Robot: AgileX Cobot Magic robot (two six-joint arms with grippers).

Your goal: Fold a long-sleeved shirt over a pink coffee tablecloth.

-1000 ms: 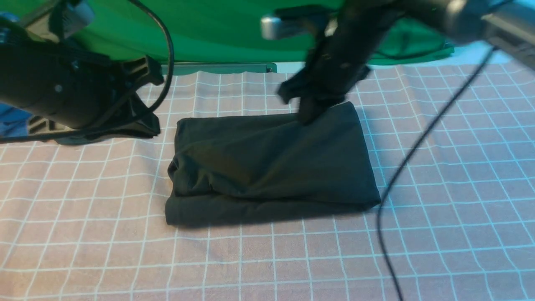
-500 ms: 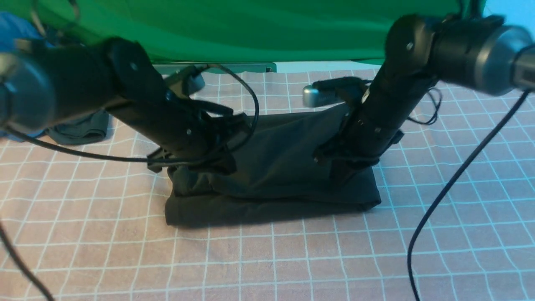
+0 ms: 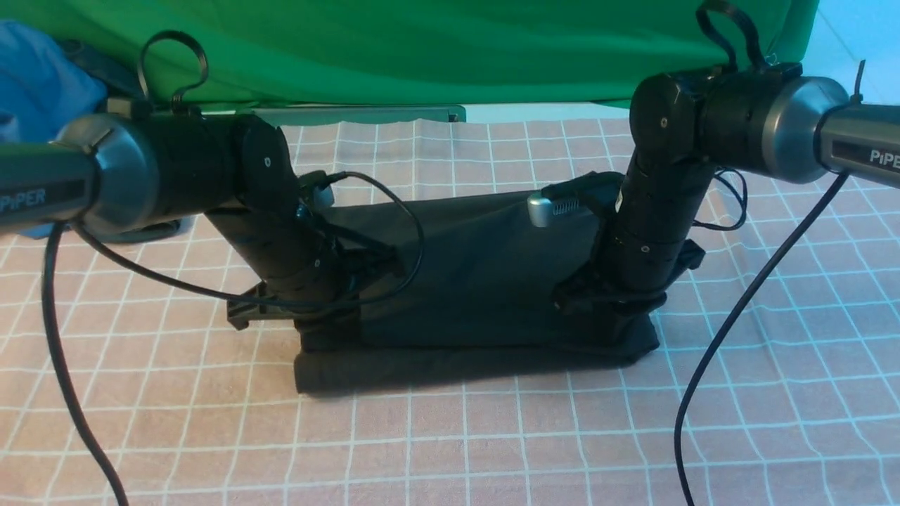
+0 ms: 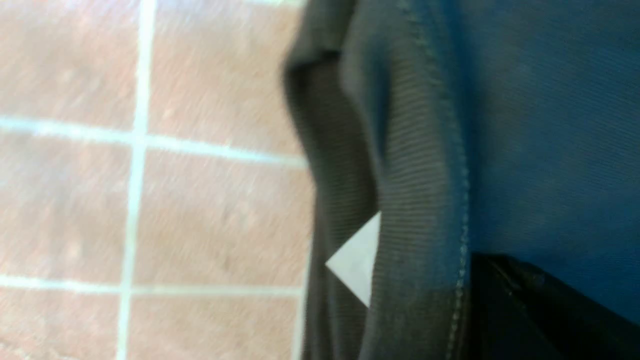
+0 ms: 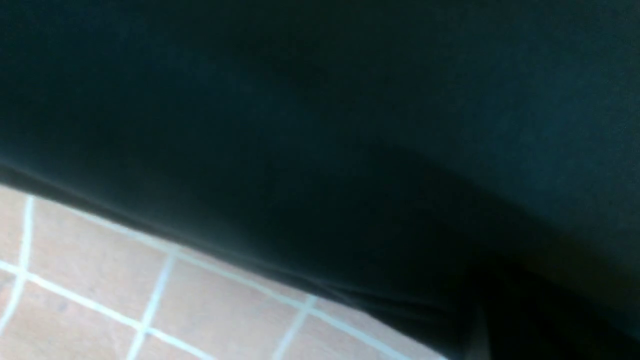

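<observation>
Pink coffee tablecloth (image 3: 492,436) covers the work surface; gives a flat base for folding. Long-sleeved shirt (image 3: 478,281) lies at centre of cloth, already a compact rectangle, far half already brought fwd over the near half, both arms down on it. Left gripper (image 3: 327,330) at shirt's left end, right gripper (image 3: 612,320) at right end: each pressed together, pressing on shirt fabric from above. Small white label (image 4: 357,260) shows at ribbed neck edge.
</observation>
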